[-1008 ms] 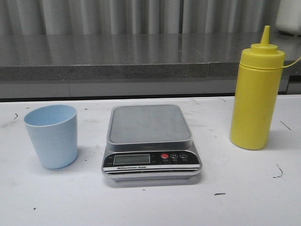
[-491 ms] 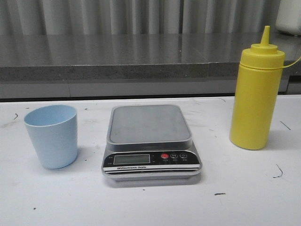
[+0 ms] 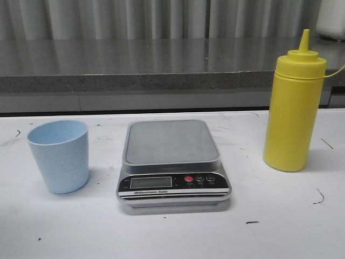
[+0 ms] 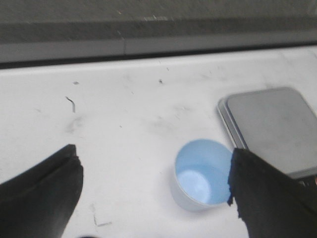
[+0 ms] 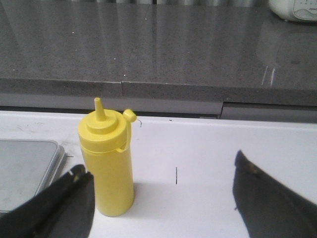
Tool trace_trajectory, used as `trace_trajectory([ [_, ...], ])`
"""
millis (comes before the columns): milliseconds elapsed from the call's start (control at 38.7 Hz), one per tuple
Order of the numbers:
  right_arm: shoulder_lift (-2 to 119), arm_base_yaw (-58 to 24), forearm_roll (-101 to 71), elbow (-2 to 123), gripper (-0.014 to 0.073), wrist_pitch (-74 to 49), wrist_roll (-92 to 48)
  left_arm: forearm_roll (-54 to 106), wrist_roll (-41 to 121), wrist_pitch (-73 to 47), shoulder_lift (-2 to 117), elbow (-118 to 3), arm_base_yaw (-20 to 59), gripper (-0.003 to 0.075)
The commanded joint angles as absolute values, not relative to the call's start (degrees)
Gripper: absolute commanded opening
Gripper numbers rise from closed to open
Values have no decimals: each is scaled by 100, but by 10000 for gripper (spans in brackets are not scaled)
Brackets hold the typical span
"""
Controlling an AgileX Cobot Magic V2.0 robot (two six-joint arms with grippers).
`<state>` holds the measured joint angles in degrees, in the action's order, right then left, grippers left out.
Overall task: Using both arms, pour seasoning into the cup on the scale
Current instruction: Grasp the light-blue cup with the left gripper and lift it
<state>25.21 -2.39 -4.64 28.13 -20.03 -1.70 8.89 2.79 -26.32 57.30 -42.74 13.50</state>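
The light blue cup [image 3: 59,155] stands upright and empty on the white table, left of the scale [image 3: 172,162], whose platform is bare. The tall yellow seasoning bottle [image 3: 294,108] stands upright at the right, capped. Neither gripper shows in the front view. In the left wrist view my left gripper [image 4: 154,181] is open above the table, and the cup [image 4: 202,174] lies between its fingers, close to one fingertip [image 4: 252,191]. In the right wrist view my right gripper [image 5: 161,191] is open, and the bottle [image 5: 106,161] stands just beyond one finger [image 5: 67,203].
A grey stone counter [image 3: 161,67] runs behind the table, with a ribbed wall above it. A white object [image 3: 331,19] sits on the counter at the far right. The table [image 3: 172,237] has small dark marks.
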Motion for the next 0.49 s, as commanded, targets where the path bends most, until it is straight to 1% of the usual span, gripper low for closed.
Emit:
trace_trajectory([
  [0, 2589, -204, -492, 3026, 594, -1569, -159, 785, 258, -2812, 6443, -4962, 1715, 565],
  [129, 2589, -204, -492, 3026, 594, -1569, -159, 787, 258, -3494, 7694, -5786, 1998, 565],
  [284, 2589, -204, -492, 3026, 594, -1569, -159, 739, 258, -4096, 8616, -6352, 2001, 565],
  [465, 2589, -204, -492, 3026, 594, -1569, -159, 529, 199, -4417, 9417, -6787, 2001, 565],
])
